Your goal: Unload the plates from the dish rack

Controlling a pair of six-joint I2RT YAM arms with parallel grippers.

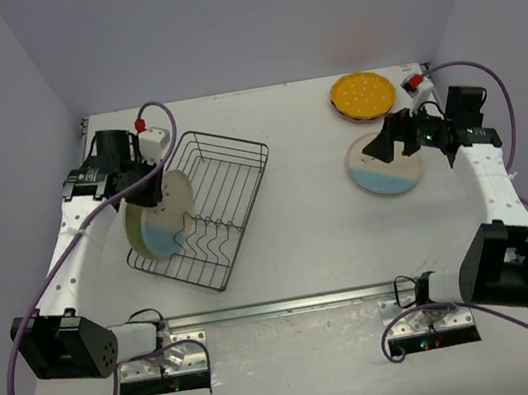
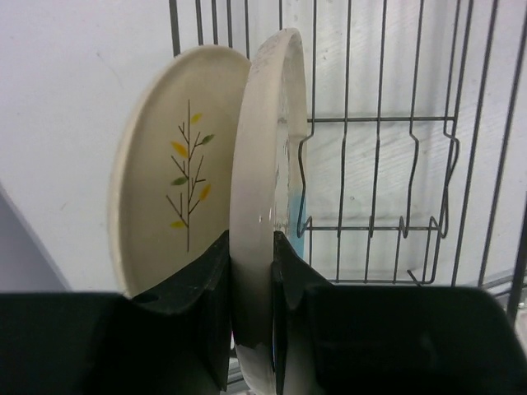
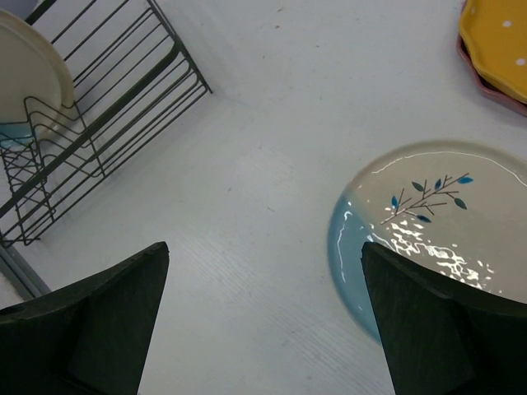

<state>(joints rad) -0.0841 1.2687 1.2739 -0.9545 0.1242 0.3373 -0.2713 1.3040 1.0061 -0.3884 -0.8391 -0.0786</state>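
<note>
The grey wire dish rack (image 1: 225, 179) stands left of centre. Two plates stand on edge at its near left end. My left gripper (image 1: 149, 188) is shut on the rim of the cream-and-blue plate (image 1: 154, 234); the left wrist view shows the jaws (image 2: 251, 247) clamped on that rim (image 2: 263, 148). Beside it stands a pale cream plate with thin twig marks (image 2: 169, 181), also in the top view (image 1: 180, 193). My right gripper (image 1: 380, 150) is open and empty above another cream-and-blue plate (image 1: 392, 176) lying flat on the table, also in the right wrist view (image 3: 445, 206).
An orange-yellow dotted plate (image 1: 363, 92) lies on a pink plate (image 3: 492, 89) at the back right, near the small white and red camera on the right arm's wrist. Another such camera (image 1: 154, 135) sits on the left arm's wrist. Grey walls enclose the table.
</note>
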